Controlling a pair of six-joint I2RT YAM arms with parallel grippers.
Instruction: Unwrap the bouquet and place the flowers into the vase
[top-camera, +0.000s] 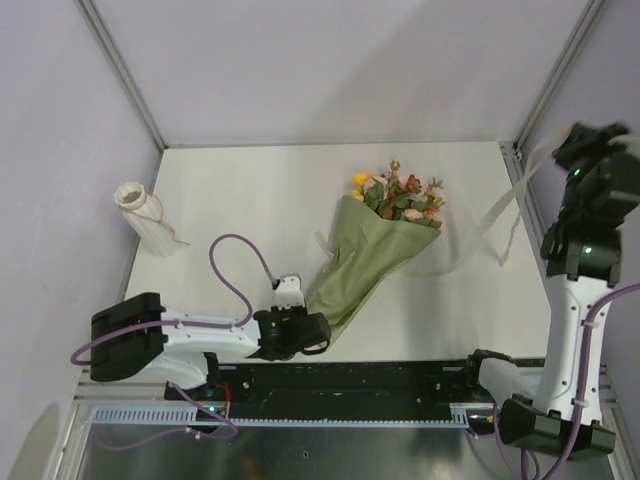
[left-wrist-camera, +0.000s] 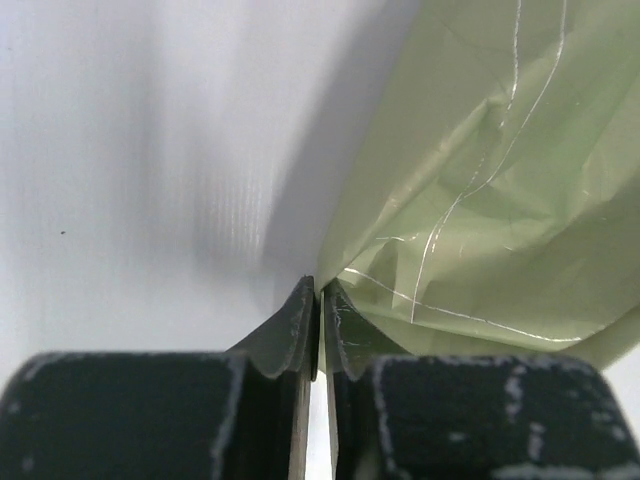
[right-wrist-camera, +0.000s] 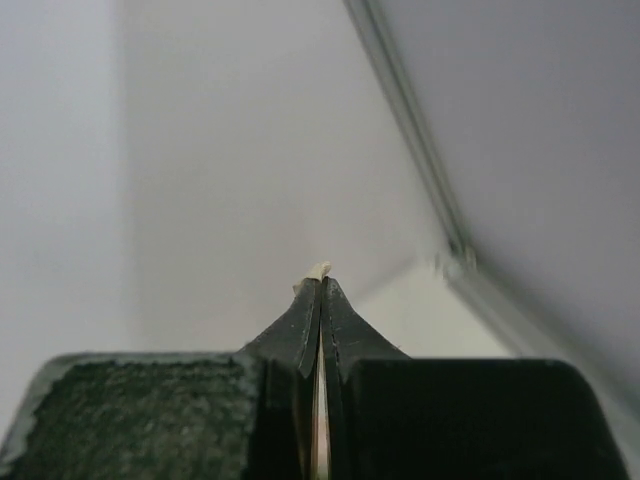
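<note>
Where the left tool (top-camera: 322, 338) reaches the table (top-camera: 250, 190), the bouquet (top-camera: 365, 255) starts right at its tips and runs away from it on a slant. The narrow end of the olive-green wrap is nearest, and the flowers (top-camera: 400, 195) fan out at the far end. In the left wrist view the green paper (left-wrist-camera: 480, 200) rises just beside the right-hand finger and touches its tip. The tool's (left-wrist-camera: 320, 295) jaws stand very narrow, with only a hairline slit between them, and I cannot tell whether an edge of the paper is nipped there. The left arm lies low and stretched sideways along the near edge of the table. The vase (top-camera: 143, 218) stands well apart from this tool, off towards the far left corner.

The right arm is reared up tall at the right side, with its tool (top-camera: 562, 148) high above the table. That tool (right-wrist-camera: 320, 285) is pressed together on the cream ribbon (right-wrist-camera: 319, 269), a scrap of which pokes out past its tips. From there the ribbon (top-camera: 490, 215) hangs down in a long loop towards the bouquet.
</note>
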